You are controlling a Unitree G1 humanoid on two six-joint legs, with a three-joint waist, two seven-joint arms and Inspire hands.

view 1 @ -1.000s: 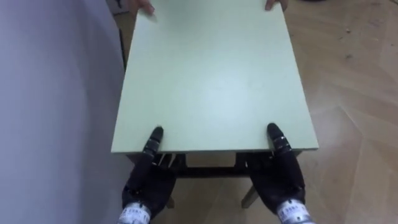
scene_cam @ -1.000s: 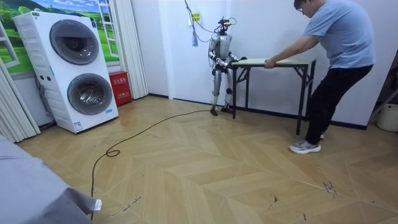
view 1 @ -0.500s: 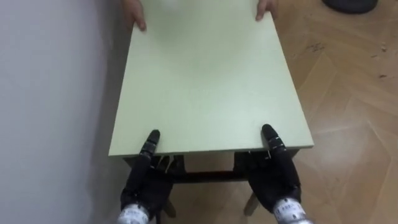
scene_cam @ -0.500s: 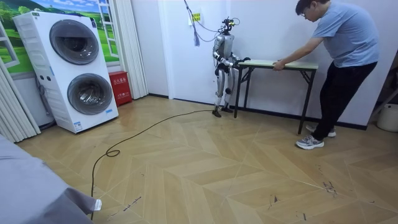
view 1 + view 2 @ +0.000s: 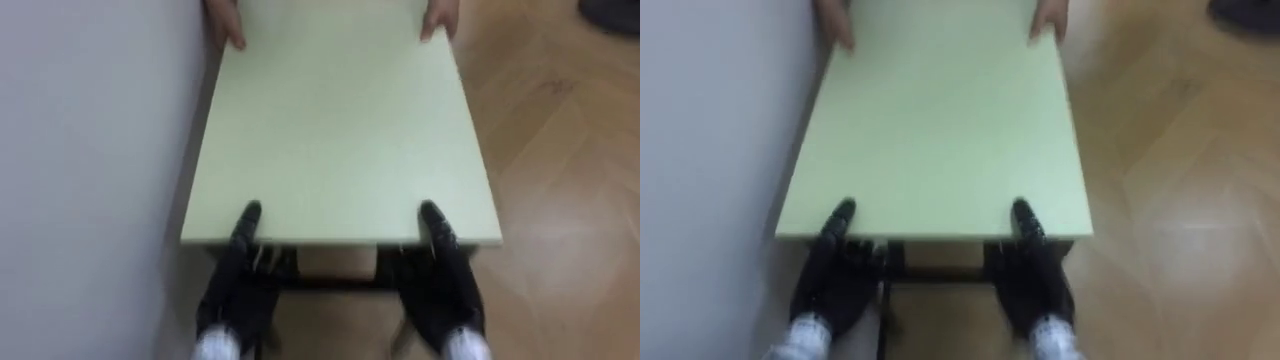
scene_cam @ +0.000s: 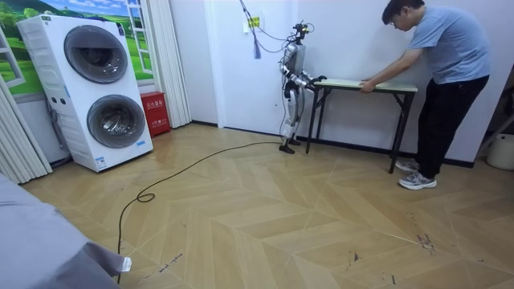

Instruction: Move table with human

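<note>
A pale green table [image 5: 340,130] runs away from me along a white wall. My left hand [image 5: 235,285] grips its near edge at the left, thumb on top and palm beneath. At the near right corner my right hand [image 5: 445,280] holds the edge the same way. A person's two hands [image 5: 225,25] clasp the table's long side edges, farther along. In the room view I stand at the end of the table [image 6: 377,83] nearer the room view's left, and the person [image 6: 442,56] leans over the other end.
The white wall [image 5: 90,150] runs close along the table's left side. Wooden floor [image 5: 560,150] lies open to the right. Stacked washing machines [image 6: 100,88] and a red box [image 6: 154,112] stand at the room view's left.
In the room view the table, the person and I have all shifted toward the room view's right, the person stepping backwards. Both my hands keep their hold on the near edge.
</note>
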